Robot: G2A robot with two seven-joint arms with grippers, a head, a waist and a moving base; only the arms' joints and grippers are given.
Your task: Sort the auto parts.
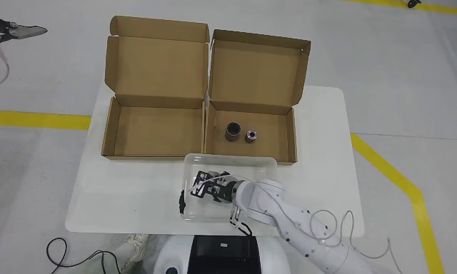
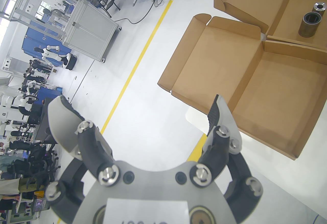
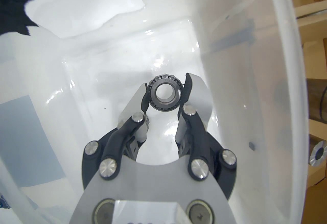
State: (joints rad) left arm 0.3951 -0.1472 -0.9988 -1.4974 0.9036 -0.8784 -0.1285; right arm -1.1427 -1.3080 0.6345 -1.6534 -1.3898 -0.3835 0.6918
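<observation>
The right claw (image 3: 165, 93) was down inside the clear plastic bin (image 3: 255, 82) at the near edge of the desk (image 1: 321, 131). It was closed nearly all the way onto a small tapered roller bearing (image 3: 165, 97), with a pad against each side of its ring of rollers. Whether the bearing rested on the bin floor or was just lifted could not be told.

The grip looked like the weak point. The pads met a round, roller-studded surface only near their tips, so the bearing might have rolled or squirted out on the lift. If it tilted, it could have dropped back into the bin or onto the desk. The bin wall stood close beside the claw, and a slanted exit might have clipped the rim and dragged the light bin.

Beyond the bin, the right cardboard box (image 1: 271, 124) held a dark cylindrical sleeve (image 1: 233, 131) and a small silver bushing (image 1: 250, 136). The left cardboard box (image 1: 153, 131) held none, so choosing the wrong box was another risk.

The left claw (image 2: 139, 107) hung wide open, holding nothing, off to the side of the boxes.
</observation>
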